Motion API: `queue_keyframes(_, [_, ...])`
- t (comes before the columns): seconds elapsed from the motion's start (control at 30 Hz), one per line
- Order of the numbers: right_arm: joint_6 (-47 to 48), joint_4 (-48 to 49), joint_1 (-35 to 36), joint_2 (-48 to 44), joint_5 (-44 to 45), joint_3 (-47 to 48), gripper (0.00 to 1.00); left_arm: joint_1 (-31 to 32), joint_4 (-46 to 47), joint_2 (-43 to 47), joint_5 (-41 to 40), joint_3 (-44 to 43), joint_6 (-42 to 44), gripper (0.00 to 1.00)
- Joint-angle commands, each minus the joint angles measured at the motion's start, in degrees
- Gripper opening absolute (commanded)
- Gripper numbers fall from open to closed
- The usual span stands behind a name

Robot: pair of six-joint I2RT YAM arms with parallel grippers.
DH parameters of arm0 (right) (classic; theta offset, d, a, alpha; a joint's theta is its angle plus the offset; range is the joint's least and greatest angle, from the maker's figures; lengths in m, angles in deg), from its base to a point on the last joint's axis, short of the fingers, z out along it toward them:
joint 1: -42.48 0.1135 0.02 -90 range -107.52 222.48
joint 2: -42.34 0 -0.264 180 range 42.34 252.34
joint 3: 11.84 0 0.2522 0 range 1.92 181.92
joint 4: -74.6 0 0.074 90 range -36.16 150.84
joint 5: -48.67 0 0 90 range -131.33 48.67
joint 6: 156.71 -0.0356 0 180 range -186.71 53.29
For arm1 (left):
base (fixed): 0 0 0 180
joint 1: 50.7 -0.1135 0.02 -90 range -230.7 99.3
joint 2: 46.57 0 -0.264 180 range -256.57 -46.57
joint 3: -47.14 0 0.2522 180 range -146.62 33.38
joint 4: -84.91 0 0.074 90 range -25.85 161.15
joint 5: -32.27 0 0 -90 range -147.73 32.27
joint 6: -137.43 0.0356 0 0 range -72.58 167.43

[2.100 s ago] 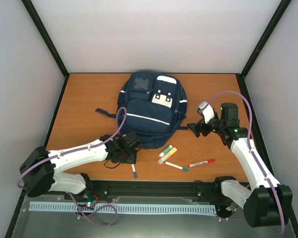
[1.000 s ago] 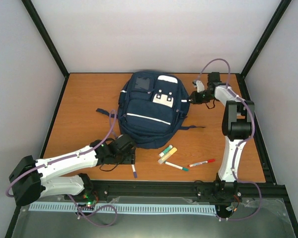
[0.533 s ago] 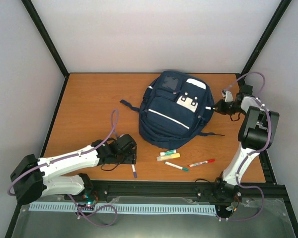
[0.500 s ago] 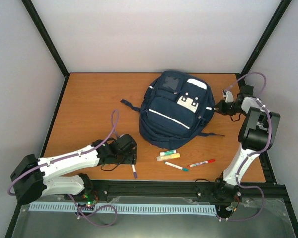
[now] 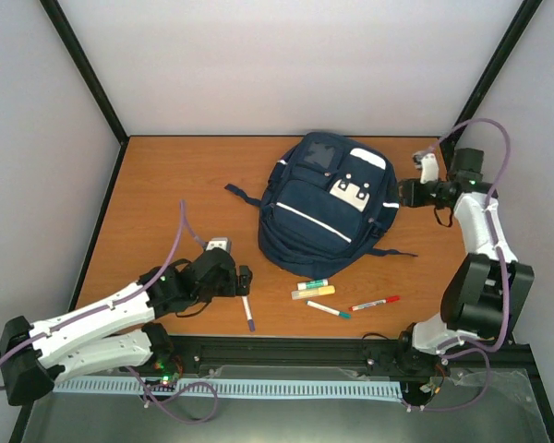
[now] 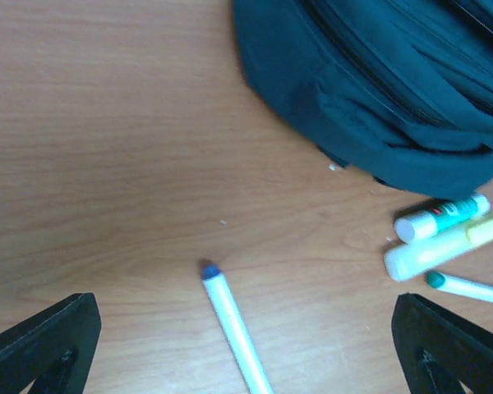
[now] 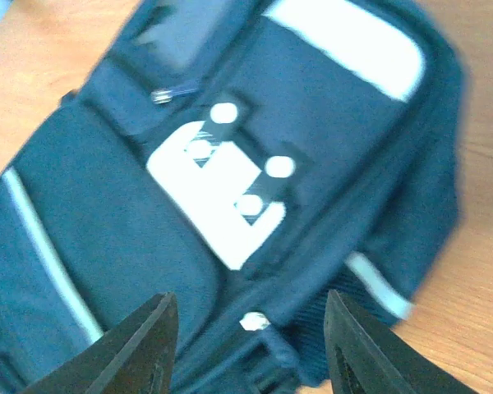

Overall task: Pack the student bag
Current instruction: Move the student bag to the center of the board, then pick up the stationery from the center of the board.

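Nearest, the left claw (image 5: 246,281) hangs spread wide and empty at about 7 o'clock on the orange wooden table (image 5: 166,185). It is poised over the white pen with a purple cap (image 5: 247,312), probably the first item to go in.

At 5 o'clock of the bag lie a green-capped white marker (image 5: 311,284), a pale yellow marker (image 5: 312,293), a thin white pen with green ends (image 5: 328,309) and a thin red pen (image 5: 374,302).

The large navy-blue striped fabric backpack (image 5: 328,208) lies flat, face up, right of centre toward 1 o'clock. The right claw (image 5: 408,192) sits at its 3 o'clock edge, fingers parted and pinching nothing.

Two seconds earlier the backpack lay at centre. The right claw, then pinched shut, dragged it rightward and has since released it. The two markers got nudged level.
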Motion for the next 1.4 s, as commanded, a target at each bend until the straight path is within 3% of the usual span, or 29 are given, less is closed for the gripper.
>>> queue_keyframes(0.0, [6.4, -2.7, 9.8, -6.9, 5.4, -3.5, 0.54, 0.7, -6.3, -1.8, -8.8, -4.8, 1.3, 1.0])
queue_keyframes(0.13, [11.1, -3.1, 23.0, -10.8, 13.0, -5.4, 0.59, 0.7, -8.7, -6.2, -14.3, -7.0, 5.5, 1.0])
queue_keyframes(0.33, [15.2, -3.1, 37.3, -10.8, 25.3, -4.6, 0.61, 0.7, -5.0, -5.4, -10.4, -8.7, 7.5, 1.0])
queue_keyframes(0.43, [16.2, -1.9, 40.5, -9.5, 27.3, -4.3, 0.61, 0.6, -8.2, -4.2, -15.3, -12.0, 4.1, 1.0])
queue_keyframes(0.53, [16.2, 1.8, 40.8, -8.4, 25.6, -5.7, 0.61, 0.6, -14.2, -4.3, -24.7, -13.6, -4.8, 1.0])
queue_keyframes(0.63, [16.4, 6.5, 41.1, -7.9, 23.4, -9.3, 0.62, 0.5, -14.8, -4.6, -26.3, -12.7, -7.2, 1.0])
queue_keyframes(0.83, [17.3, 9.3, 45.0, -7.3, 27.8, -12.7, 0.65, 0.3, -11.7, -3.2, -17.2, -12.0, -1.4, 1.0])
queue_keyframes(1.07, [17.8, 11.2, 50.1, -6.0, 35.5, -14.0, 0.66, 0.2, -9.4, -6.5, -7.0, -9.1, -2.9, 1.0])
queue_keyframes(1.2, [17.9, 13.8, 52.7, -4.2, 45.0, -14.6, 0.62, 0.2, -9.0, -8.2, -4.7, -8.1, -4.6, 1.0])
queue_keyframes(1.37, [18.4, 15.1, 54.3, -1.9, 49.8, -14.6, 0.57, 0.2, -7.0, -8.9, -1.9, -6.2, -5.1, 1.0])
